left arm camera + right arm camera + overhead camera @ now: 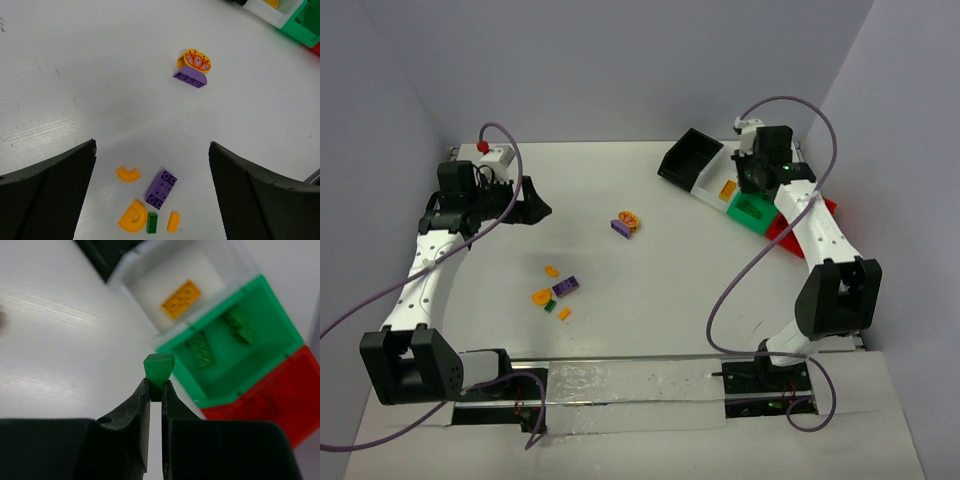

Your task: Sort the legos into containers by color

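Gripping a green brick (159,367) in the right end effector (155,390), just short of the green bin (227,357) ahead and rightward (left end effector (151,145) spread open, well apart, over loose legos (160,188) on the desk (75,75)).

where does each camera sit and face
Top external: high behind the robot, looking down at the table; left arm, right arm show.
Left wrist: on the left arm, facing loose legos; open left gripper shows.
Right wrist: above the green bin; right gripper pinching a green lego.
Shared: top and left wrist both show the printed orange piece.
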You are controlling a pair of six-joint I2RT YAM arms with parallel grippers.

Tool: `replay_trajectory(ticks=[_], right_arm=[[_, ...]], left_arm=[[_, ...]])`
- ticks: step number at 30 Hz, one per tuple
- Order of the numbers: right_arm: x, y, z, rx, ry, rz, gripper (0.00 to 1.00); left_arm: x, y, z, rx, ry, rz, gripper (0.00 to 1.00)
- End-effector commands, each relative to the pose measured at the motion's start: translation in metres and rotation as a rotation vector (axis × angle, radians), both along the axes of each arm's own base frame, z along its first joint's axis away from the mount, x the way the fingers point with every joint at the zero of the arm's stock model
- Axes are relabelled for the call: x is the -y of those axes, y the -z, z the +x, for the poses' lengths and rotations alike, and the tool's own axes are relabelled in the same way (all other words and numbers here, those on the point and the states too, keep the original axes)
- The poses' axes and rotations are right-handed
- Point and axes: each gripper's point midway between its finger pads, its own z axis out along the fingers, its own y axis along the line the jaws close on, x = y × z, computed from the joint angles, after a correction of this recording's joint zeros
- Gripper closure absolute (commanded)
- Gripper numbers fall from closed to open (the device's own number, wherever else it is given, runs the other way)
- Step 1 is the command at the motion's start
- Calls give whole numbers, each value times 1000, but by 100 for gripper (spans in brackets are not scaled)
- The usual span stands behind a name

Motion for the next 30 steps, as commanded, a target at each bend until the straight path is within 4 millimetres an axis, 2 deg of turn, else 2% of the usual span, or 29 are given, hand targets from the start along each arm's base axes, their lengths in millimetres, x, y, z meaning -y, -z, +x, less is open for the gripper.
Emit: replay_trajectory(ticks=[1, 2, 3, 5, 8, 11, 14, 16, 18, 22, 23, 27, 28, 30], right_arm=[[67, 35, 4, -102, 68, -91, 100], [68, 38, 8, -110, 67, -91, 100], [79, 45, 15, -126, 85, -94, 100], [86, 52, 21, -147, 95, -98, 99], [95, 70, 32, -181, 104, -108, 96], [103, 86, 40, -206, 119, -115, 89], [107, 90, 46, -208, 126, -119, 72], [107, 96, 50, -216, 130, -114, 55], [106, 95, 51, -218, 134, -106, 32], [103, 86, 50, -205, 135, -90, 7], [103, 83, 49, -201, 135, -88, 5], [97, 64, 44, -174, 126, -67, 0], [94, 56, 43, -161, 123, -58, 0], [88, 45, 39, -151, 113, -42, 0]], left_arm=[[12, -10, -8, 64, 100, 54, 1], [14, -10, -9, 65, 111, 55, 1], [17, -3, -13, 45, 136, 81, 1], [20, 6, -19, 20, 183, 116, 2], [20, 33, -43, -50, 299, 213, 5], [9, 64, -75, -113, 436, 347, 8], [0, 87, -101, -155, 550, 433, 8], [-5, 100, -116, -170, 622, 477, 8], [-7, 112, -127, -187, 669, 507, 8], [-6, 135, -146, -201, 743, 584, 14], [-6, 134, -143, -181, 744, 606, 15], [-11, 154, -157, -192, 817, 665, 24], [-11, 158, -158, -197, 827, 674, 27], [-12, 166, -161, -242, 816, 677, 41]])
